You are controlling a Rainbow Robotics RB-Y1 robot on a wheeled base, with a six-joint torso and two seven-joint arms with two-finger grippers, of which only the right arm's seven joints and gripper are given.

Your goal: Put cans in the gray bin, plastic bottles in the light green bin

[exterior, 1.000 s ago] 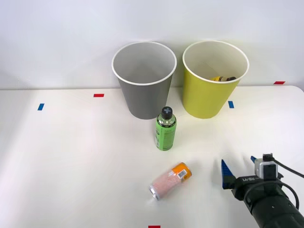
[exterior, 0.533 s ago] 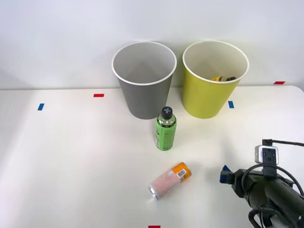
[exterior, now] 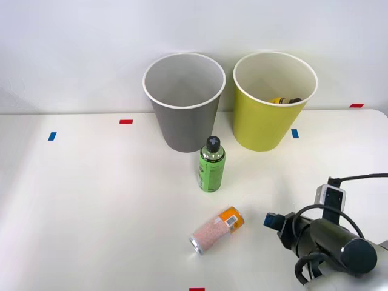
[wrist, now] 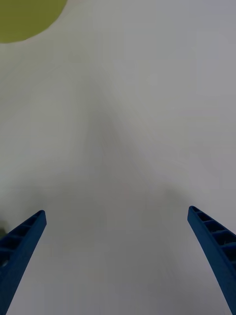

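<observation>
A pink speckled can (exterior: 217, 230) with an orange band lies on its side on the white table, front of centre. Behind it a green plastic bottle (exterior: 211, 165) with a black cap stands upright. At the back stand the gray bin (exterior: 185, 127) and, to its right, the light green bin (exterior: 260, 124). My right gripper (exterior: 273, 220) is low over the table just right of the can, not touching it. The wrist view shows the gripper (wrist: 117, 210) open, its blue fingers (wrist: 22, 246) wide apart over bare table, with an edge of the light green bin (wrist: 24, 17) ahead.
A yellow and black object (exterior: 285, 100) lies inside the light green bin. Small red and blue tape marks (exterior: 125, 122) dot the table. A white wall runs behind the bins. The table's left half (exterior: 91, 200) is bare.
My right arm has swung left across the table front, bringing the gripper closer to the can's right side. The can, bottle and bins have not moved.
</observation>
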